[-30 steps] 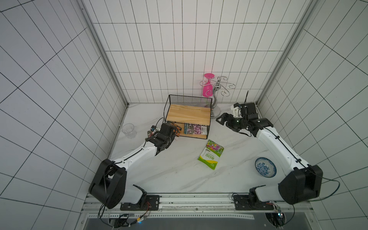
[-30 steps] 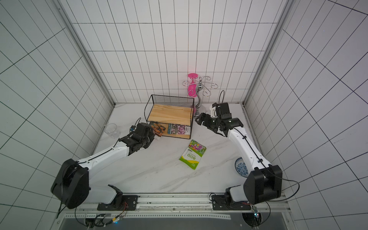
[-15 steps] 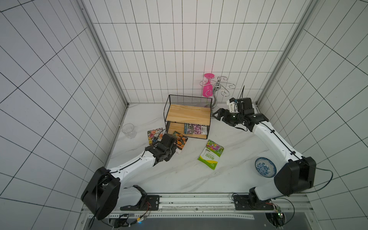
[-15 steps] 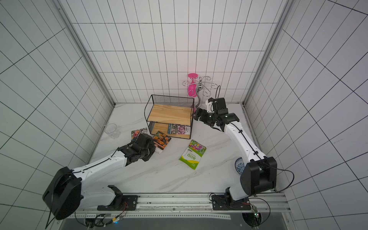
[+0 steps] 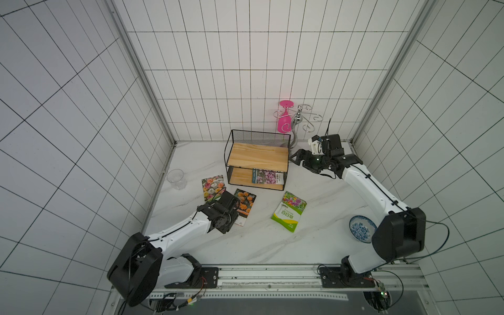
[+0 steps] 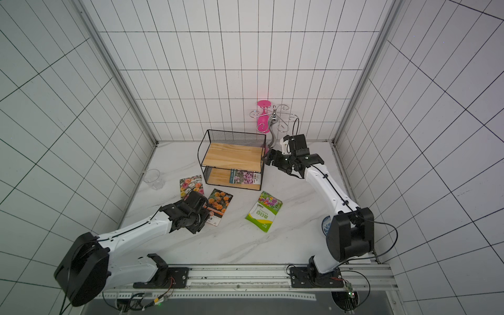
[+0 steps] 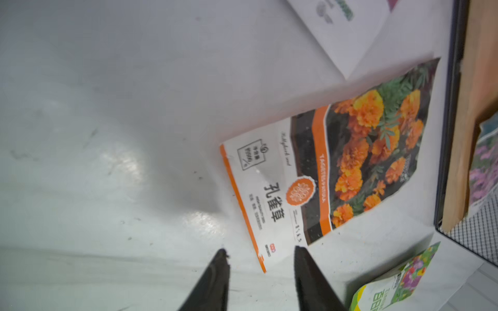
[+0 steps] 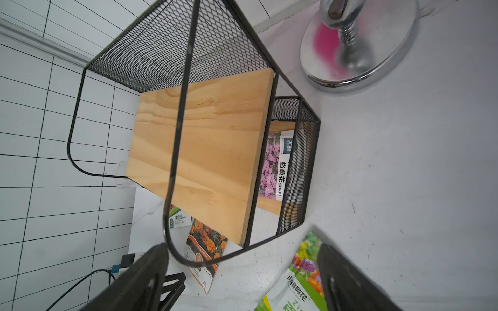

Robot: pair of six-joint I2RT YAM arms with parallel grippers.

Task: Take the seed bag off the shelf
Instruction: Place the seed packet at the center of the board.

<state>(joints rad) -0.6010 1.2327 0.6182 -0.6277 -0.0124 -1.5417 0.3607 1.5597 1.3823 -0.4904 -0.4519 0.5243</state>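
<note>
Right pincer (image 5: 294,159) is spread wide with nothing in it, sitting just off the right end of the shelf (image 5: 256,158) at top-board height. Left pincer (image 7: 260,251) is parted to a middling gap, gripping nothing, low over the bench (image 5: 245,245) with a corner of the marigold seed bag (image 5: 245,200) lying just ahead of its tips.

The 1 bag left on the rack, the pink-flower seed bag (image 5: 268,176), lies flat on the lower board at its right half, under the upper board.

Here's the danger as I read it. In the right wrist view the wire loop of the shelf's end frame sits between the jaws; whether a finger touches it I cannot tell. Close or push from there and the pincer takes the frame, not the bag, and this light rack could skid or tip. The bag is thin and flat, so a pinch may slip off it or scrape the board.

What blocks the way: the mesh end panel shuts off the lower tier from the right, and the upper board roofs it, so the open front looks the likelier route.

Around it: the silver stand (image 5: 298,120) with its pink glass (image 5: 283,122) is near the right wrist, easy to clip. A pastel-flower bag (image 5: 212,185) and a green bag (image 5: 289,211) lie on the bench in front, the clear cup (image 5: 176,178) and blue bowl (image 5: 360,231) well apart.
</note>
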